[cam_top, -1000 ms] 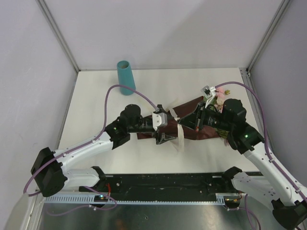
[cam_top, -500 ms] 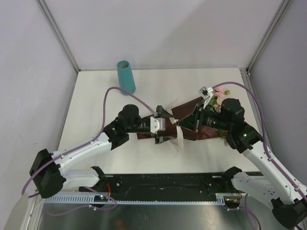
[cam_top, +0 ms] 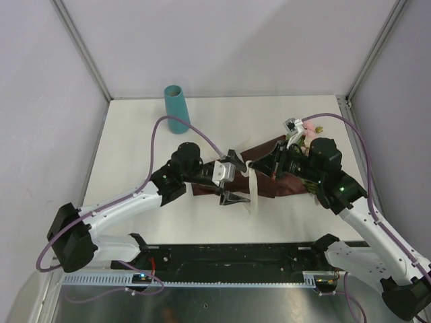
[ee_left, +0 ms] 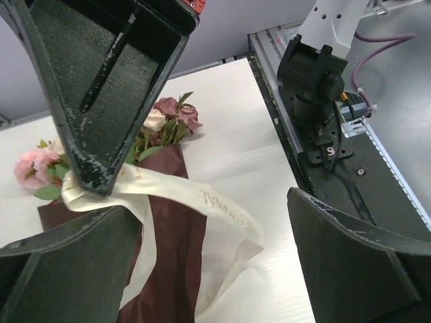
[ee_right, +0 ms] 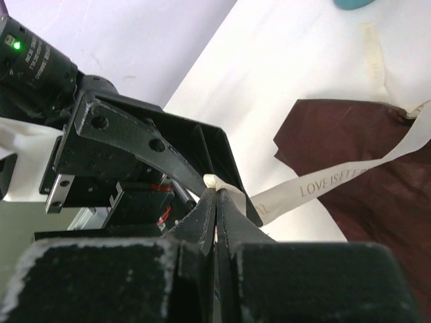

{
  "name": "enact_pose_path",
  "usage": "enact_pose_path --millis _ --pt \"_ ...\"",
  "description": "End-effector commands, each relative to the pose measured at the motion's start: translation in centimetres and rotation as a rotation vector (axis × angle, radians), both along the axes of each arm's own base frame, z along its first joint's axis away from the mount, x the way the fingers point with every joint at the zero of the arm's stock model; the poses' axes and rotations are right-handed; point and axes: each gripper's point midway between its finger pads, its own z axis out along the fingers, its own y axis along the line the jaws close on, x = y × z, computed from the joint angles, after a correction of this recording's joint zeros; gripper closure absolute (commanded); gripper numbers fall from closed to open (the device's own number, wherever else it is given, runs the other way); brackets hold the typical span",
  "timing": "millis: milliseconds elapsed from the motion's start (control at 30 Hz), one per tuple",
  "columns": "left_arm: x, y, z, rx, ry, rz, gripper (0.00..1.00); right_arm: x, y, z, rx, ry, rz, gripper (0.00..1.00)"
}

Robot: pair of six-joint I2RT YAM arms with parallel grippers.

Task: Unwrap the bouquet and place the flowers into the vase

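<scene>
Left gripper point(cam_top: 237, 180) is spread wide and holds nothing. The bouquet point(cam_top: 269, 185) lies flat on the table just at its 3 o'clock, with the flowers point(cam_top: 310, 134) at the 2 o'clock end. Right gripper point(ee_right: 215, 195) is pressed together, pinching the end of the cream ribbon point(ee_right: 323, 183) over the dark red wrapping point(ee_right: 350, 141). The vase point(cam_top: 176, 108) stands upright, well apart, at 11 o'clock from the left gripper.

lab test cell, white table point(cam_top: 135, 128), grey walls point(cam_top: 229, 40), aluminium posts point(cam_top: 81, 48)
</scene>
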Motion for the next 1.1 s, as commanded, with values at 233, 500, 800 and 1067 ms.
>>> enact_pose_path --millis 233,500,800,1067 --pt "2.3 -2.8 1.0 0.007 0.175 0.099 0.25 2.4 -0.4 0.4 0.113 0.001 -0.154 1.0" --pt "7.2 -1.9 1.8 -0.021 0.213 0.371 0.99 1.9 -1.8 0.6 0.125 0.008 -0.223 0.81" --pt "16.7 8.2 11.2 -0.228 0.25 0.97 1.0 0.3 -5.7 1.4 0.161 -0.025 -0.376 0.1" --pt "19.1 18.5 21.3 -0.353 0.071 1.372 1.0 1.4 -6.0 -3.1 0.106 0.085 -0.442 0.15"
